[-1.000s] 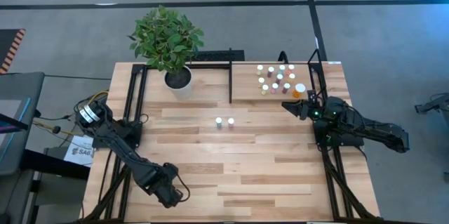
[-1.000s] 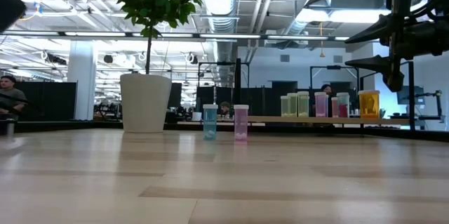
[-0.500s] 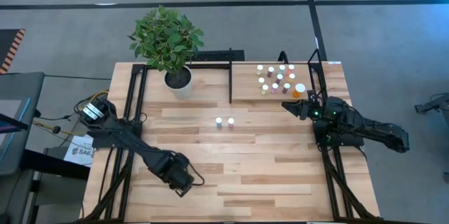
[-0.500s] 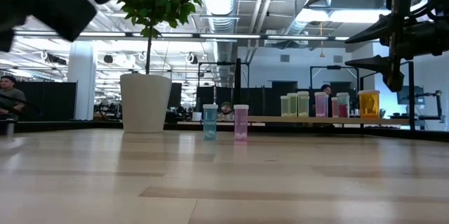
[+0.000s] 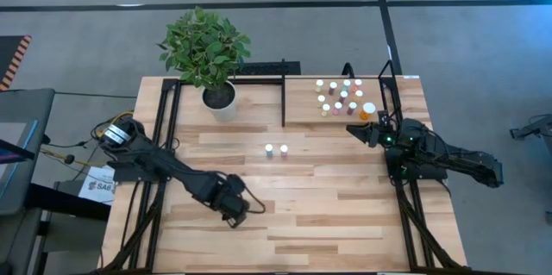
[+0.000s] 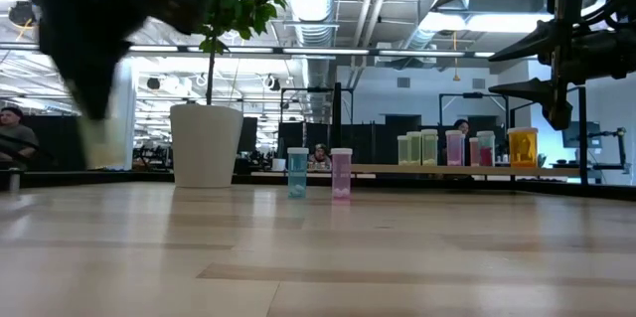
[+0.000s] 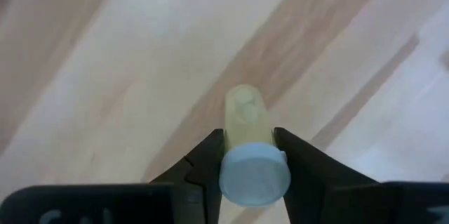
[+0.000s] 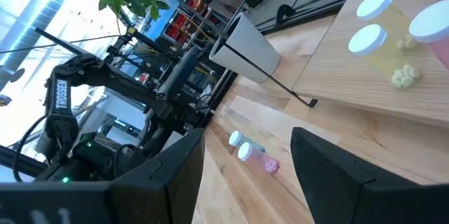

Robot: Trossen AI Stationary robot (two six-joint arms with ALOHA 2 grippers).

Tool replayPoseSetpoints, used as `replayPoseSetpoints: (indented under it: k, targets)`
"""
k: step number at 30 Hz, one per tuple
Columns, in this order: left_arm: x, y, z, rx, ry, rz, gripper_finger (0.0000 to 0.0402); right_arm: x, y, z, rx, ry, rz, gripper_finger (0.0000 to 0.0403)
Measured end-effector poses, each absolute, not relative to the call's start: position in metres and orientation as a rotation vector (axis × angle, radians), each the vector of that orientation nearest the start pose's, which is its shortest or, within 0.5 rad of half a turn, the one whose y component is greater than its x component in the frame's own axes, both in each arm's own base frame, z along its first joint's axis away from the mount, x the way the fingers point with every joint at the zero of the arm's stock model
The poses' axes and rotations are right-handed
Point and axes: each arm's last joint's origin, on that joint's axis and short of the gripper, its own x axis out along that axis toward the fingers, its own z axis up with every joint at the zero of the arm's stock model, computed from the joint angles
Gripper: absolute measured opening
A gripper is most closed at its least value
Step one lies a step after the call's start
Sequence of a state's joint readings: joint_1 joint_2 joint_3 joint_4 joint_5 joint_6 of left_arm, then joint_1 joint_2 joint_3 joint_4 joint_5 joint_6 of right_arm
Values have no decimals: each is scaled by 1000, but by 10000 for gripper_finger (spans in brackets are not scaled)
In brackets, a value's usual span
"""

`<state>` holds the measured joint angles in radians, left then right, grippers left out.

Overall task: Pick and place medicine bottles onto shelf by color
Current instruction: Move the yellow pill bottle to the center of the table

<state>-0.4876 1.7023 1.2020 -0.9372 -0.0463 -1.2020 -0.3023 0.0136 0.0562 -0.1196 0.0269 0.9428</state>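
Since the earlier frames the left arm has swung from the table's near-left corner toward the middle, while the right arm has stayed put. A pale yellow-green bottle [image 7: 247, 127] with a white cap sits clamped between the fingers of the left gripper [image 5: 231, 209], carried clear of the tabletop [image 5: 328, 197]; in the low view it shows only as a blurred pale shape [image 6: 102, 118] under the dark arm. Step in hand, as judged: transport of a greenish bottle toward the shelf [image 5: 300, 103] at the table's far right. Most medicine bottles [image 5: 342, 96] already stand there, the green ones [image 6: 418, 148] toward its left, pink ones [image 6: 455, 147] beside them and the larger orange bottle [image 6: 522, 146] at the right end. The next move calls for carrying the held bottle across the table to the green group and setting it down upright in free space without toppling its neighbours. Two bottles remain mid-table, just beside each other: a blue-green one [image 6: 297, 172] and a pink one [image 6: 341, 173]; they lie near the likely path and should be passed over or around. The right gripper [image 5: 360, 132], jaws apart and holding nothing, hovers just in front of the shelf's right end and may crowd the approach. A potted plant [image 5: 207, 51] in a white pot [image 6: 207, 145] stands at the far left, well apart.
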Motion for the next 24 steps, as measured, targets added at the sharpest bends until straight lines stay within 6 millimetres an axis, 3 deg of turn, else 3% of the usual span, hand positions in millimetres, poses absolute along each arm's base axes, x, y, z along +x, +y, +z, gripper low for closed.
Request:
replayPoseSetpoints:
  k: [8, 18, 24]
  targets:
    - [301, -108, 212, -639, 1265, 542, 97, 90, -29, 170, 944, -84, -341, 234]
    - [333, -46, 217, -904, 1066, 623, 98, 90, -29, 170, 944, -85, -341, 234]
    - [342, -30, 219, -1002, 967, 646, 98, 90, -29, 170, 944, -84, -341, 234]
